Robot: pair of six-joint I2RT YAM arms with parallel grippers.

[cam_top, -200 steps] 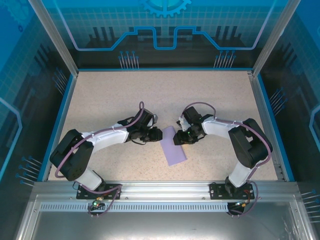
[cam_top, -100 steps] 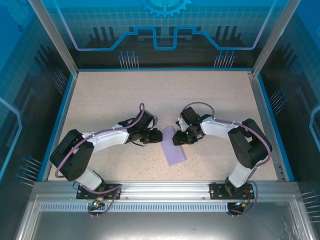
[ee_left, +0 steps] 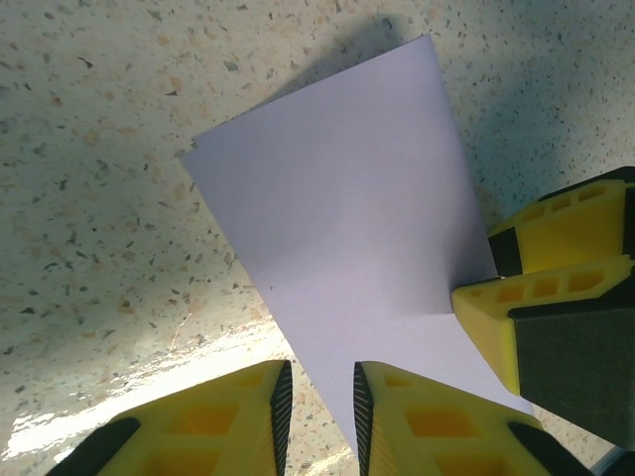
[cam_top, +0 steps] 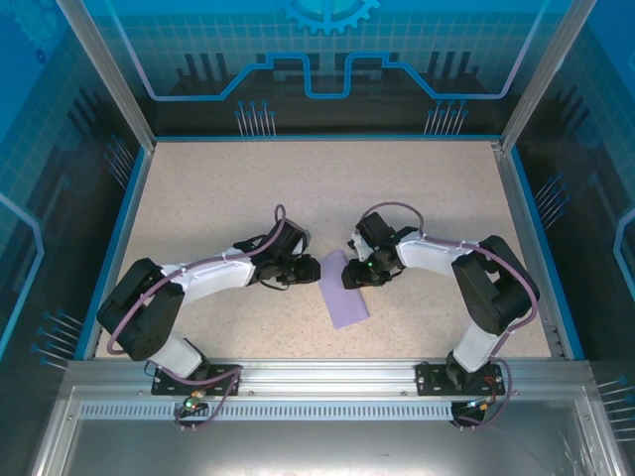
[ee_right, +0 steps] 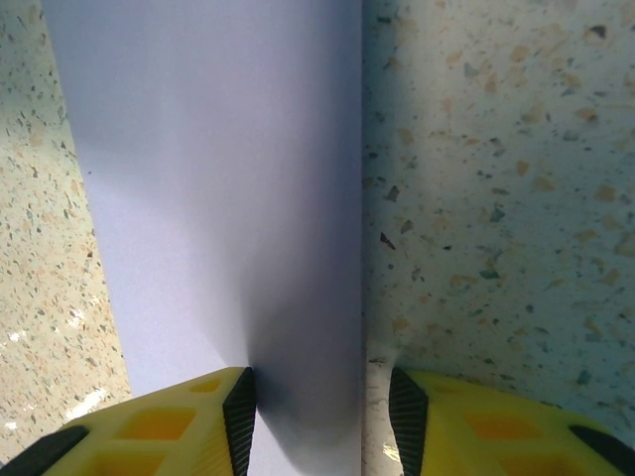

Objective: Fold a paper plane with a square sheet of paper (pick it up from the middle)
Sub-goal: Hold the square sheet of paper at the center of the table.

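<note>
The square sheet of paper (cam_top: 343, 291) is lavender and lies flat on the speckled table as a narrow folded rectangle. A paper plane is out of view. My left gripper (cam_top: 311, 266) is low at the paper's far left edge. In the left wrist view the paper (ee_left: 342, 218) has its edge running between the left gripper's (ee_left: 317, 412) narrowly parted fingers, and nothing is pinched. My right gripper (cam_top: 354, 274) is over the paper's far right part. In the right wrist view the right gripper (ee_right: 322, 421) is open and straddles the long edge of the paper (ee_right: 213, 188), with one finger (ee_right: 213, 416) over the sheet.
The right arm's yellow finger (ee_left: 556, 312) shows close by in the left wrist view, so the two grippers work several finger widths apart. A blue rim (cam_top: 524, 213) bounds the speckled table (cam_top: 218, 188), with wide free room to the far side.
My right gripper has stayed almost still over the paper. The left gripper and the sheet have hardly moved.
</note>
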